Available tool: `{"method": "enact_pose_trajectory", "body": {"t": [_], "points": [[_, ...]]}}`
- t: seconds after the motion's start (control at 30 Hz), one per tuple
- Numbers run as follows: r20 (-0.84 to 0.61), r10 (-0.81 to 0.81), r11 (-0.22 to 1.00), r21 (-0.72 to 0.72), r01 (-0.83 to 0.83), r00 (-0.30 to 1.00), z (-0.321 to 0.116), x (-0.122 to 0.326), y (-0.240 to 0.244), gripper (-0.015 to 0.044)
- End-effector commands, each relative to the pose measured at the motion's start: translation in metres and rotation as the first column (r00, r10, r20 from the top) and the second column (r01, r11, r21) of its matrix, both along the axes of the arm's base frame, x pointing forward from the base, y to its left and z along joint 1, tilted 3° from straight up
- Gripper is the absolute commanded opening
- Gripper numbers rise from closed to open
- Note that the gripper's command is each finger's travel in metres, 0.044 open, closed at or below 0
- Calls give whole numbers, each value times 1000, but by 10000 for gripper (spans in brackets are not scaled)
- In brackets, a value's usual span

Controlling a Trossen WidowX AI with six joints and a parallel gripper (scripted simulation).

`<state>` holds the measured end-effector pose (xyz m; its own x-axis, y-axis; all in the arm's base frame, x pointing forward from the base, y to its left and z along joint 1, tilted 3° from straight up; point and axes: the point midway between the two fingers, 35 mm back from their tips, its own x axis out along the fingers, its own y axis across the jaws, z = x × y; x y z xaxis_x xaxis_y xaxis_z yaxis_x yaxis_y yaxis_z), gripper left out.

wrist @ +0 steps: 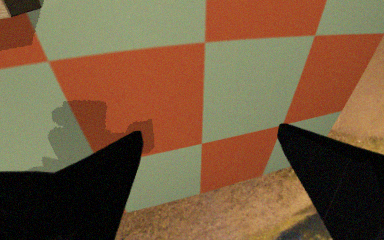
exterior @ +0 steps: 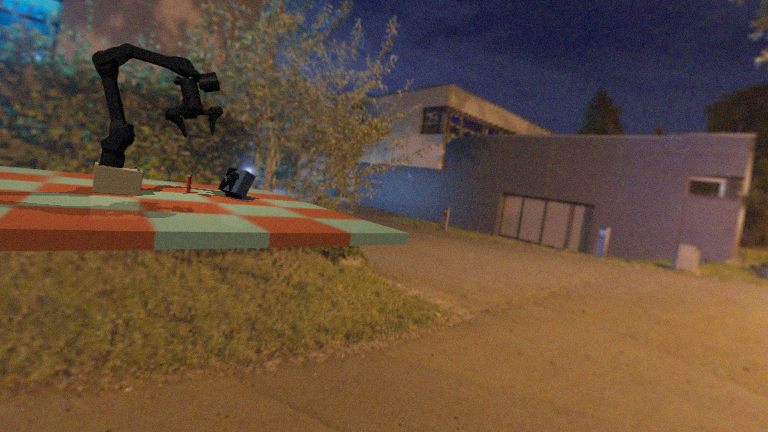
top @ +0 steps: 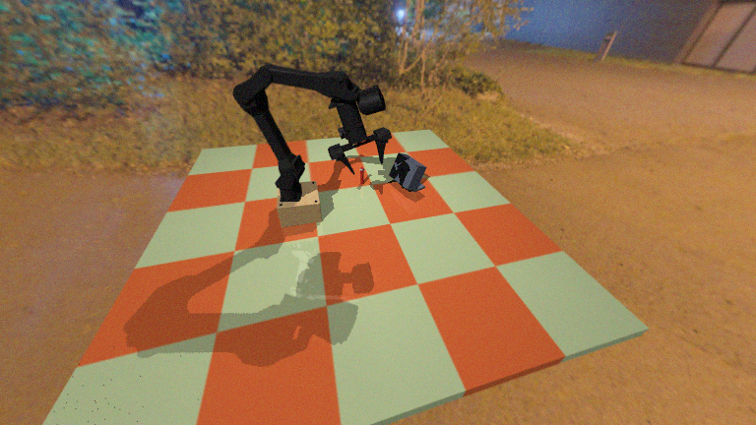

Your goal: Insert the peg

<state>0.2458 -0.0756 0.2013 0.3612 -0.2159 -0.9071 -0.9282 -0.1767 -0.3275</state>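
Note:
The small red peg [top: 361, 177] [exterior: 189, 184] stands upright on the checkered table. The dark grey sloped panel block [top: 413, 173] [exterior: 241, 182] stands beyond it, farther from the robot base. Its hole cannot be made out. My gripper [top: 367, 168] [exterior: 198, 134] [wrist: 210, 133] is open and empty, pointing down. In the exterior view its fingertips hang well above the peg's top and slightly toward the panel side. Neither peg nor panel shows in the wrist view.
The arm's wooden base block [top: 299, 214] [exterior: 117, 180] stands on the table [top: 446, 242] [exterior: 215, 239], to the left of the peg in the top and exterior views. The arm's shadow falls across the tabletop. The table's far edge shows in the wrist view.

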Motion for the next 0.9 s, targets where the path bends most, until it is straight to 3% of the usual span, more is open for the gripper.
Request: {"method": "enact_pose_trajectory", "body": {"t": [0.0,0.87], "points": [[-8,37,999,20,-37,999,-5,12,14,440],[-122,289,956,97,-278,950,-52,49,108,440]]}}
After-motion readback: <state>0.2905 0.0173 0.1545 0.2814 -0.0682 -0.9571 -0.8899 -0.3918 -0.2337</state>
